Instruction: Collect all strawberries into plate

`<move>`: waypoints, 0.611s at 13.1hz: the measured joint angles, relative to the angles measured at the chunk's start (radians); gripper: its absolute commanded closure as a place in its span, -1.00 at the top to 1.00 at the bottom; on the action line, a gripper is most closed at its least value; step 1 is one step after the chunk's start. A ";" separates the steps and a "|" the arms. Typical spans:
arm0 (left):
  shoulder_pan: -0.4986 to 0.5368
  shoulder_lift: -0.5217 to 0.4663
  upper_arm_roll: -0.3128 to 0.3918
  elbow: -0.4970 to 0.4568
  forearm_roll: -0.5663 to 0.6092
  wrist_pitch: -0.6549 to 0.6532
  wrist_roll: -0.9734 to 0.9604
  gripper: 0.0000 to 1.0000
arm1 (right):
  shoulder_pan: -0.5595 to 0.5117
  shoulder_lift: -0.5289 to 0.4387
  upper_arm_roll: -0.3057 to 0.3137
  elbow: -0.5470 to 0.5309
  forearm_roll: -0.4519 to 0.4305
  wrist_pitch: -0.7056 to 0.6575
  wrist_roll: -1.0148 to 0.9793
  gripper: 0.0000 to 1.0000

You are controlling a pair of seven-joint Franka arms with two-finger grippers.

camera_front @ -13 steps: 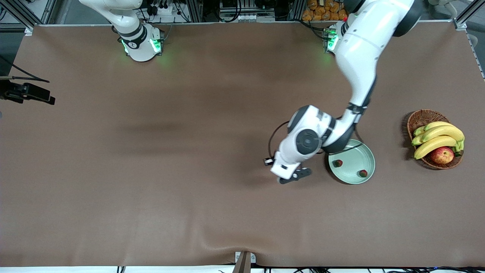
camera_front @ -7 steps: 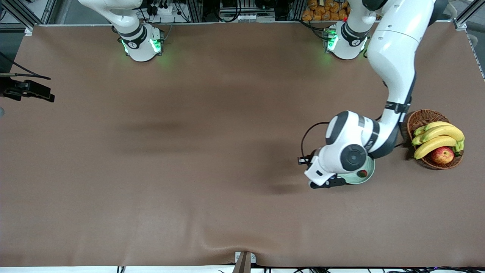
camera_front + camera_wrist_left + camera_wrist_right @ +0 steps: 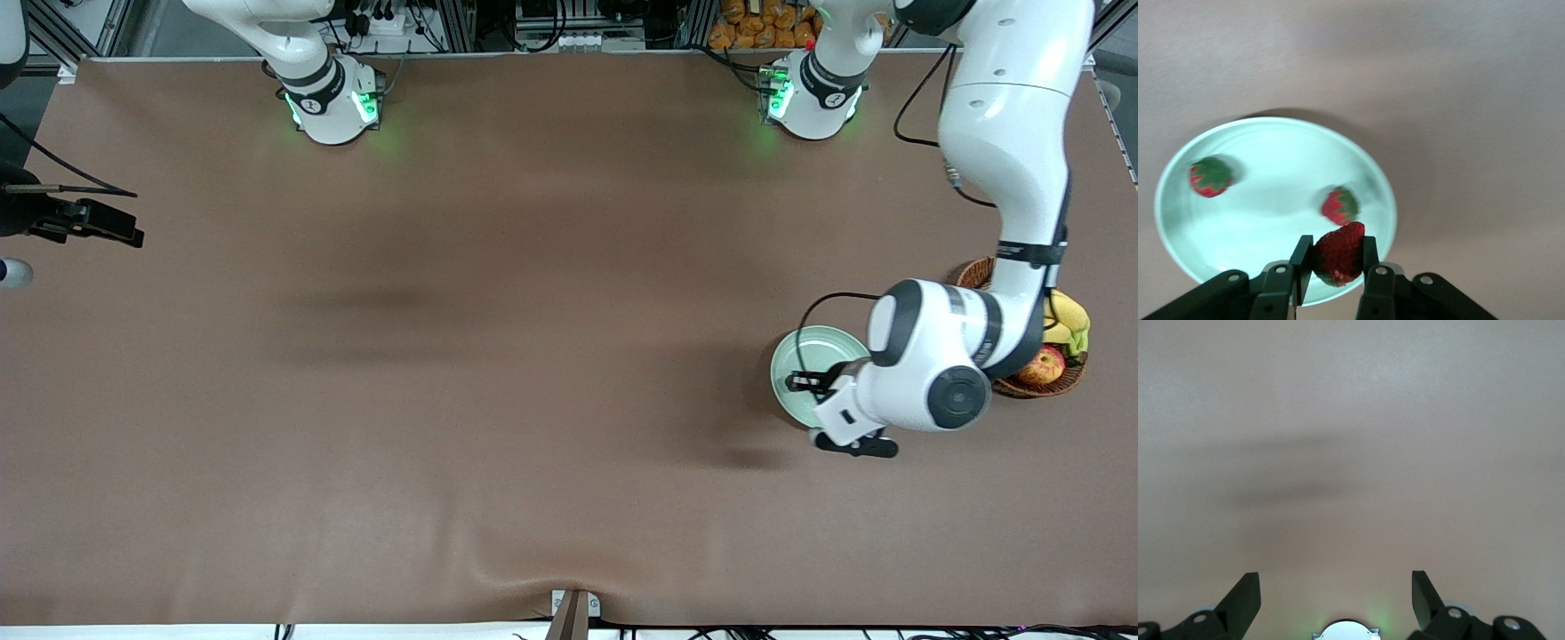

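My left gripper (image 3: pixel 1336 250) is shut on one strawberry (image 3: pixel 1339 259), held above the rim of the pale mint-green plate (image 3: pixel 1271 200). Two more strawberries lie in the plate, one near the middle (image 3: pixel 1340 205) and one near the rim (image 3: pixel 1210 176). In the front view the left gripper (image 3: pixel 853 442) hangs over the left part of the plate, and the arm hides the berries. My right gripper (image 3: pixel 1335 587) is open and empty, high over bare table near its own base, where the right arm waits.
A brown wicker basket (image 3: pixel 1022 384) with bananas (image 3: pixel 1067 316) and a red-yellow apple (image 3: pixel 1047 363) stands beside the plate toward the left arm's end of the table, partly covered by the left arm. Brown cloth covers the table.
My left arm has swung from the plate's side toward the right arm across to the plate, closer to the basket. It now covers part of the plate and part of the basket.
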 measured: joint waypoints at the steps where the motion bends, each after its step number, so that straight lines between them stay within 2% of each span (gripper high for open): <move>1: 0.012 0.001 0.000 -0.014 0.012 0.000 0.016 -0.53 | 0.000 0.000 0.000 0.000 0.000 0.000 0.002 1.00; 2: 0.021 0.003 0.000 -0.027 0.043 0.000 0.025 0.40 | 0.000 0.000 0.000 0.000 0.000 0.000 0.003 1.00; 3: 0.027 0.007 0.000 -0.036 0.068 0.000 0.028 0.99 | 0.000 0.000 0.000 0.001 0.000 0.000 0.003 1.00; 8: 0.029 -0.006 -0.011 -0.017 0.080 0.000 0.030 1.00 | 0.001 0.000 -0.003 0.007 0.000 0.001 0.005 1.00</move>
